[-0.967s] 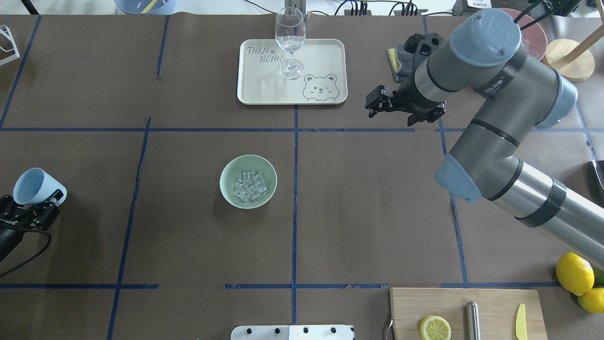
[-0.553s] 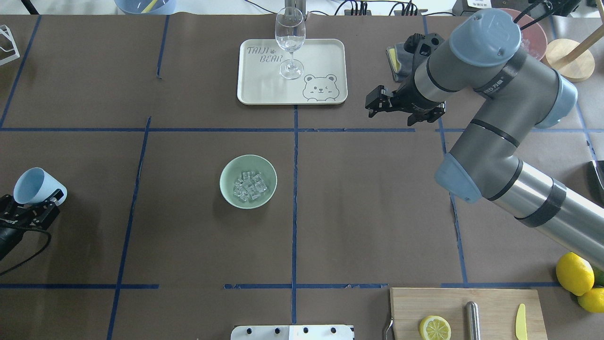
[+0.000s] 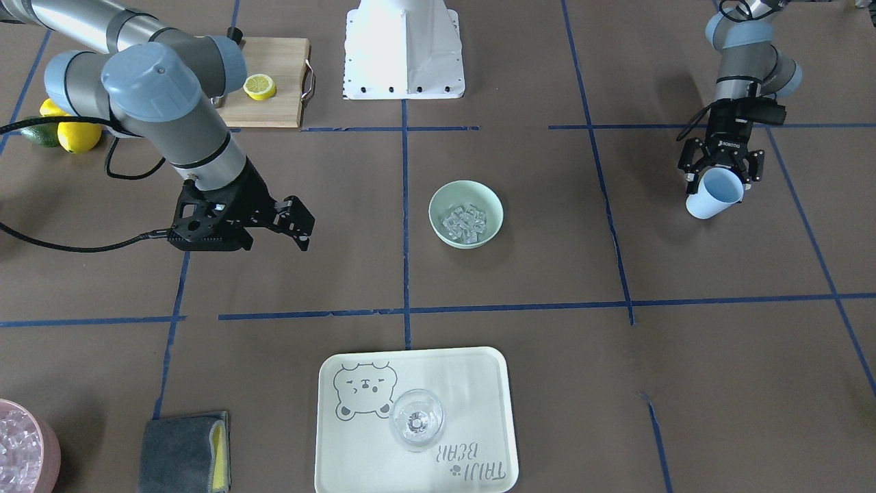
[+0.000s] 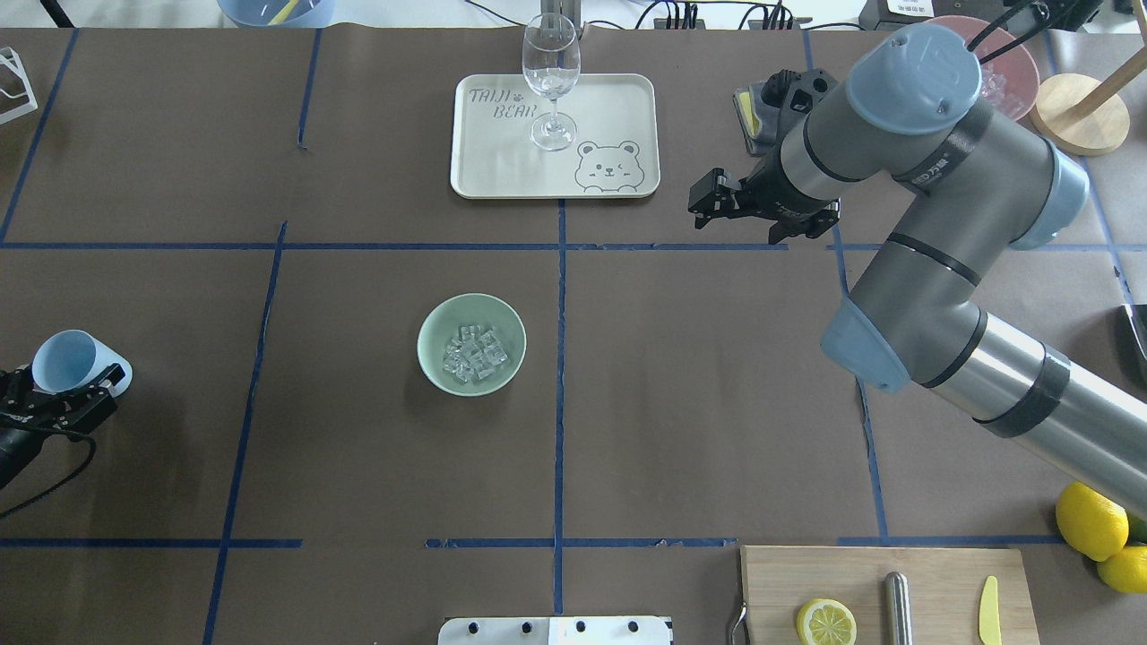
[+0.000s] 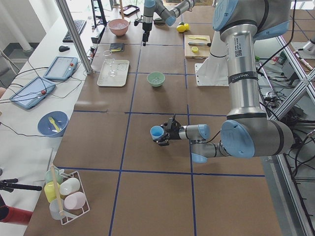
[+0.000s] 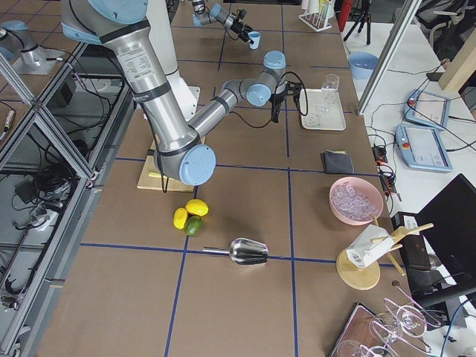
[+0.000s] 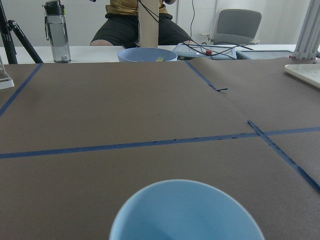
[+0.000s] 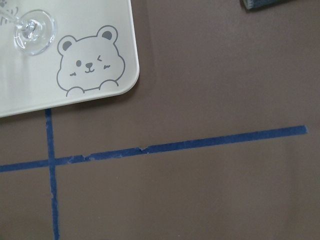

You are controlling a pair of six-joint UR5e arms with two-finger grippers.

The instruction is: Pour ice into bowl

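Nearest the robot, the left gripper (image 3: 720,177) is open around the upright, apparently emptied cup (image 3: 713,195) well clear of the mid-table bowl (image 4: 432,324), where the ice (image 4: 475,351) lies, while farther off the right gripper (image 4: 708,199) hangs spread and empty near the tray (image 4: 618,98), seemingly keeping out of the way.

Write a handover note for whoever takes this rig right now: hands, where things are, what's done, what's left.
Left hand: open around the light blue cup, standing upright out at the robot's left; the cup looks empty.
Right hand: open, holding nothing, beside the tray.
Ice: piled in the mint-green bowl, mid-table.
Done: the pour looks complete.
Left: probably only drawing the left hand back from the cup.
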